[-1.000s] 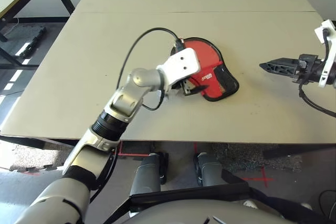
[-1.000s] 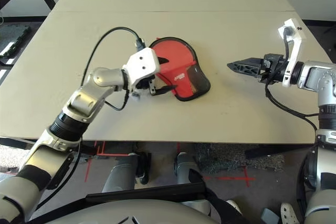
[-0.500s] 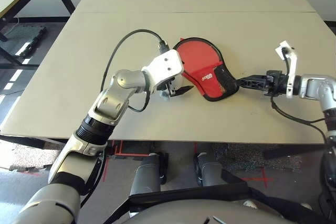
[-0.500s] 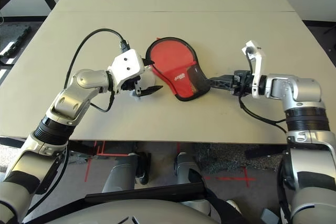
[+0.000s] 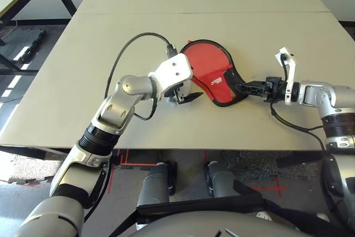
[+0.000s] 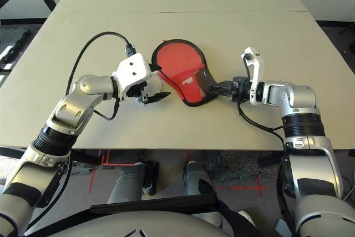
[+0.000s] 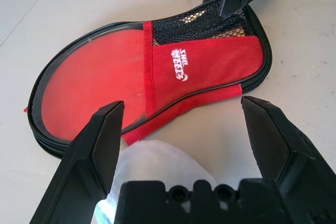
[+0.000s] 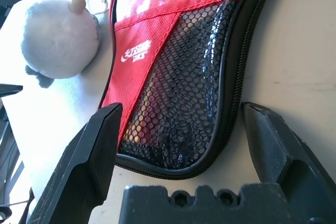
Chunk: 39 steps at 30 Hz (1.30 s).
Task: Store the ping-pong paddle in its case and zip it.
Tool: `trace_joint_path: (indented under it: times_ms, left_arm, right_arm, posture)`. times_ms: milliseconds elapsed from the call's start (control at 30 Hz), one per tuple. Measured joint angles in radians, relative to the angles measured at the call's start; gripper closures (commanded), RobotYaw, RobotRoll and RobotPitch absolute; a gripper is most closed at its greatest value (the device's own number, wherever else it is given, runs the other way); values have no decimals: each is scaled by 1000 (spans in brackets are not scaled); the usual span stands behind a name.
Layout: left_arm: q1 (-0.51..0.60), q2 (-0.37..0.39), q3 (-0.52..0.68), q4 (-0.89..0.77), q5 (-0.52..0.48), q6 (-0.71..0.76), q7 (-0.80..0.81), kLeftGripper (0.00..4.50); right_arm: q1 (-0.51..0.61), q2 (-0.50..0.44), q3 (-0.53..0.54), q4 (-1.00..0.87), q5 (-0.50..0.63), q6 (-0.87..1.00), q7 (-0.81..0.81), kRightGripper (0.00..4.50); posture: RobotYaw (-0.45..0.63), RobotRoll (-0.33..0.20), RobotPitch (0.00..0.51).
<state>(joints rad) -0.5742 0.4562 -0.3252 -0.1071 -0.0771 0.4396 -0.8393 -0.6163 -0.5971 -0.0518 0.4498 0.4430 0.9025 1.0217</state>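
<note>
The case (image 5: pixel 213 76) lies between both grippers; the right gripper (image 6: pixel 217 89) — wide open, empty — nearly touches its mesh end, while the left gripper (image 5: pixel 186 96), open too, holds nothing.

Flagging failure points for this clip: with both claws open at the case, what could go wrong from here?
1. The right claw is open at the mesh end of the case; closing there may pinch only fabric and drag the case across the table.
2. The pale plush toy lies against the case beside the left claw; that claw might catch or shove it.
3. Whether the zip is fully shut cannot be told.
</note>
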Motion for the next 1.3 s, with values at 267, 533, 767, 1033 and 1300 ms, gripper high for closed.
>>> trace_joint_path:
  times_ms: [267,533,767,1033,1300]
  left_arm:
    - [0,-2,0,0,0,1,-2,0]
    - [12,-3,0,0,0,2,-3,0]
    - [16,-4,0,0,0,4,-3,0]
    - [16,-6,-2,0,1,4,-3,0]
    - [22,-10,-9,2,1,3,-2,0]
  right_arm:
    - [-15,40,4,-1,-12,-1,-4,26]
    - [-29,55,1,17,-26,23,-20,1952]
    - [-27,58,1,17,-24,51,-20,4406]
    - [-18,49,-9,2,-11,87,-27,4462]
    - [63,-35,-38,-123,52,204,-34,4462]
  posture:
    - [-37,0,182]
    - [-38,0,185]
    - [-43,0,189]
    - [-46,0,189]
    - [-57,0,189]
